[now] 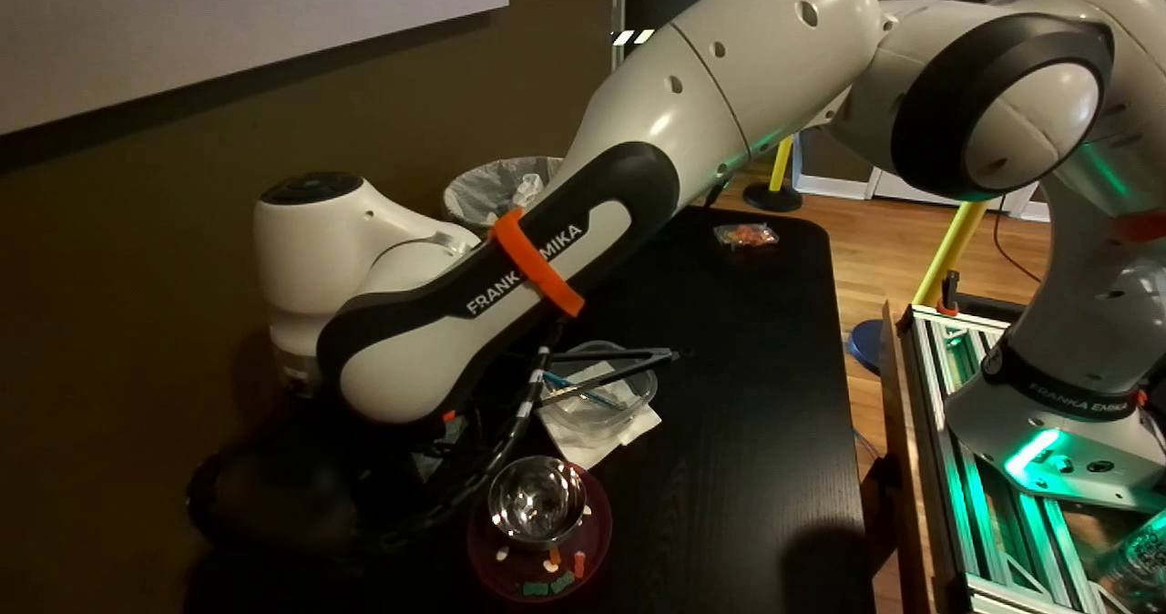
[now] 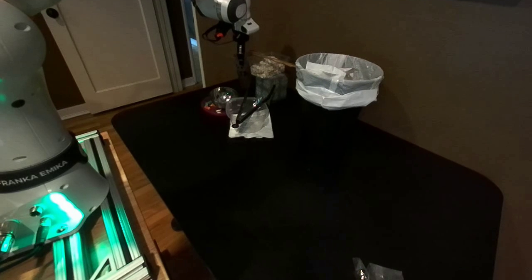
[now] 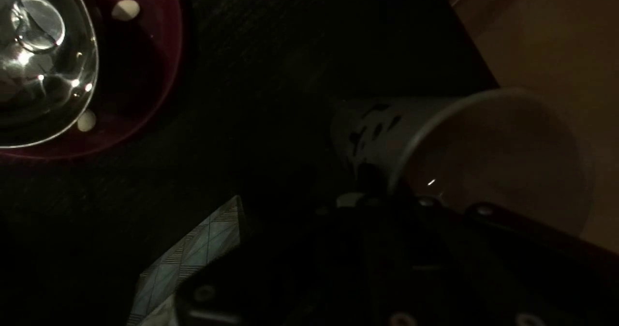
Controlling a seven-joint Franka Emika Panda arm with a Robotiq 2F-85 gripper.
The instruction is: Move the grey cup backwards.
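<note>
The grey cup [image 3: 418, 115] shows on the right in the wrist view, with a round pale rim and several dark marks on its outside. It leans with its mouth toward the right, near the table's edge. My gripper [image 3: 392, 198] is very dark in the wrist view. Its fingers appear closed over the near part of the cup's rim, with the wall between them. The gripper [image 2: 241, 55] points down above the table's far corner in an exterior view; the cup is too dark to make out there. The dark hides the gripper and cup in the remaining exterior view.
A shiny metal bowl [image 1: 537, 500] sits on a dark red plate [image 1: 483, 555] with small candies. A clear container [image 2: 251, 124] with black tongs stands on a white napkin. A lined bin [image 2: 338, 93] and a patterned box [image 3: 193, 263] stand nearby.
</note>
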